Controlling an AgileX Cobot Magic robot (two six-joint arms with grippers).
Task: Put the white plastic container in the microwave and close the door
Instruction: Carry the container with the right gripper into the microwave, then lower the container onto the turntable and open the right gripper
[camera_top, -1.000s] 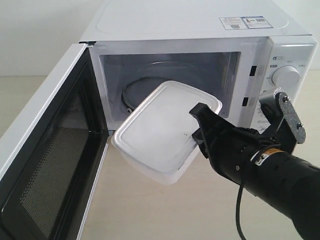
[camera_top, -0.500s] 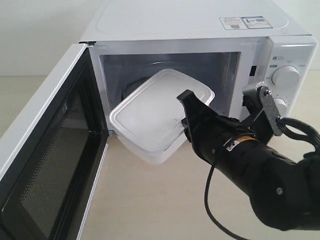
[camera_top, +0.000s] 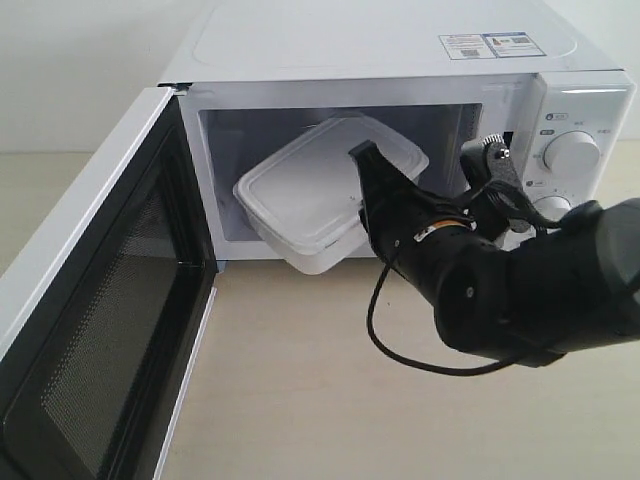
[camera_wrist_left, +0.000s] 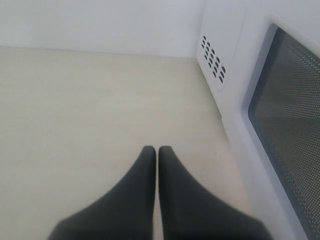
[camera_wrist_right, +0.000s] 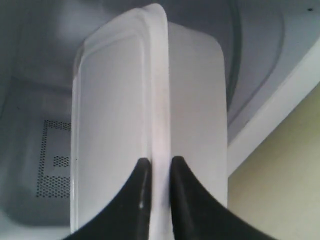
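Pinching the white plastic container (camera_top: 305, 190) by its rim in the right gripper (camera_wrist_right: 157, 161), tilted, partway inside the microwave (camera_top: 350, 45).

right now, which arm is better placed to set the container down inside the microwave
Right: the right tool grips the rim of the white plastic container, already partly inside the microwave. The left tool is shut and empty, outside the open door.
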